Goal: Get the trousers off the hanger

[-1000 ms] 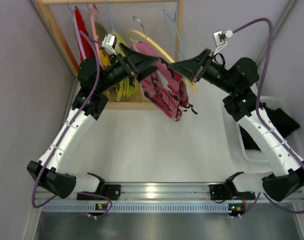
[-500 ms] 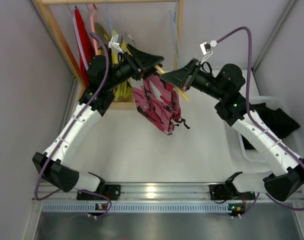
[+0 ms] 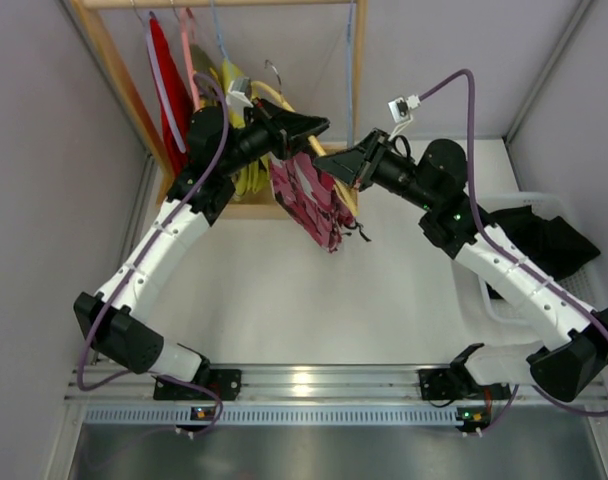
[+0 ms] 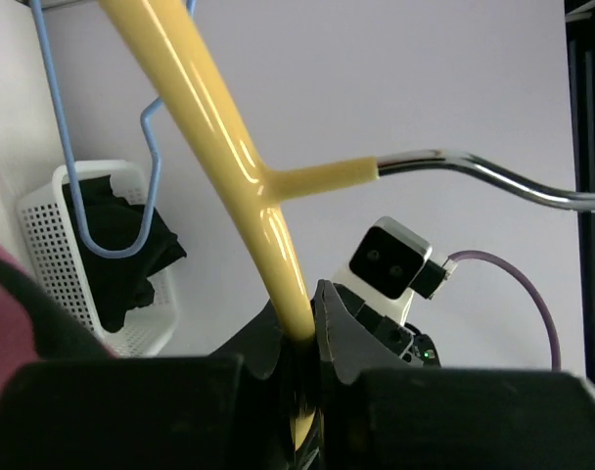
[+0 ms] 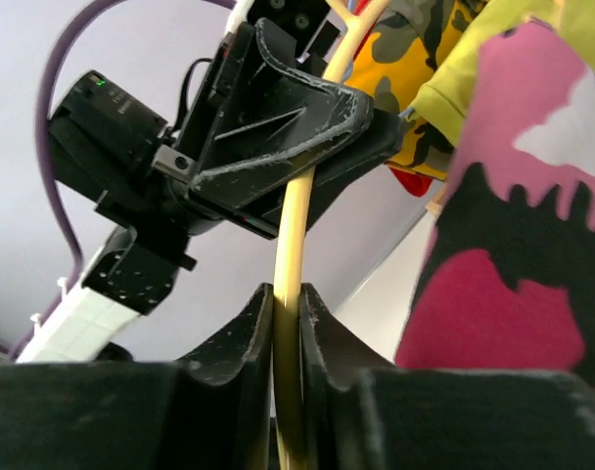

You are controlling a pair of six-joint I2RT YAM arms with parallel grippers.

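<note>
My left gripper (image 4: 299, 338) and right gripper (image 5: 286, 294) pinch the hanger (image 4: 229, 147) near the table's (image 3: 284, 300) far edge. The trousers (image 3: 309, 205) look limp and light, so I'd grab the hem.

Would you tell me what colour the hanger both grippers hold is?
A yellow plastic hanger, clearest in the left wrist view.

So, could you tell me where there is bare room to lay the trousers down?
Bare: the table between the arms, nearer than the camouflage trousers. Crowded: hung garments back left, the right-hand basket of black cloth, the hanger gripped by left claw and right claw.
</note>
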